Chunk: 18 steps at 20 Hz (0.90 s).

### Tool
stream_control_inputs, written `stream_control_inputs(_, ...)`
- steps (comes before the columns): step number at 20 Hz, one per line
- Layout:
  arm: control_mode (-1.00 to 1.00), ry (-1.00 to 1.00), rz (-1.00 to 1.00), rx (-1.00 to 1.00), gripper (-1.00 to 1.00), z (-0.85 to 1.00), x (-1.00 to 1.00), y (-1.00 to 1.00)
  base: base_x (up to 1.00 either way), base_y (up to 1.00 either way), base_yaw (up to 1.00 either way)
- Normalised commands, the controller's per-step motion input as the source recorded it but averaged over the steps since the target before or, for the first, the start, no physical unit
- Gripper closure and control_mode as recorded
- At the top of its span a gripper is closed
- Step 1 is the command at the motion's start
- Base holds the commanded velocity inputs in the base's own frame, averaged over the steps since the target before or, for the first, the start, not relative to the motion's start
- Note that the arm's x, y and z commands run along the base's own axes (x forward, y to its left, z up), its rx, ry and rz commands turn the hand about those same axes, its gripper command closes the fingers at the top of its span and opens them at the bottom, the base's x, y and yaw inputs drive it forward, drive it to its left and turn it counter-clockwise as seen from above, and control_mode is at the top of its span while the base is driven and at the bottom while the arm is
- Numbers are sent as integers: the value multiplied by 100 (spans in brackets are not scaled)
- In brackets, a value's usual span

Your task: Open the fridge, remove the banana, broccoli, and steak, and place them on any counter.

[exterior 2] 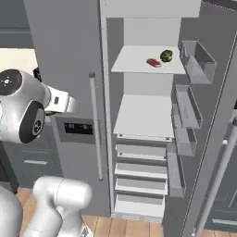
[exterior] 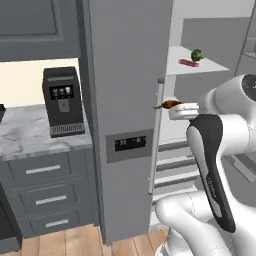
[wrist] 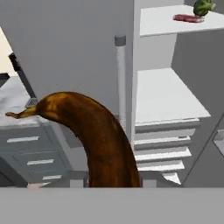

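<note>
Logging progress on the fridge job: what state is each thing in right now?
fridge: right door open, left door shut.
banana: held in the hand, outside the fridge.
broccoli: on the upper shelf.
steak: on the same shelf, beside the broccoli.
counter: holds a coffee machine.

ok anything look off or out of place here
The banana in the hand is dark brown rather than yellow, so it looks overripe. The fridge stands with its right door open, broccoli and steak lying on the top shelf. Nothing looks spilled or askew.
</note>
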Motion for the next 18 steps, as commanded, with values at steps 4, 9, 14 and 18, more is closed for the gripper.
stream_control_inputs(4,100,0,0,0,100,0,0,0,0,100,45)
stream_control_inputs(9,100,0,0,0,100,0,0,0,30,100,21)
stream_control_inputs(14,100,0,0,0,100,0,0,0,97,100,-2)
stream_control_inputs(18,-100,4,-3,-1,100,-8,22,18,75,74,-7)
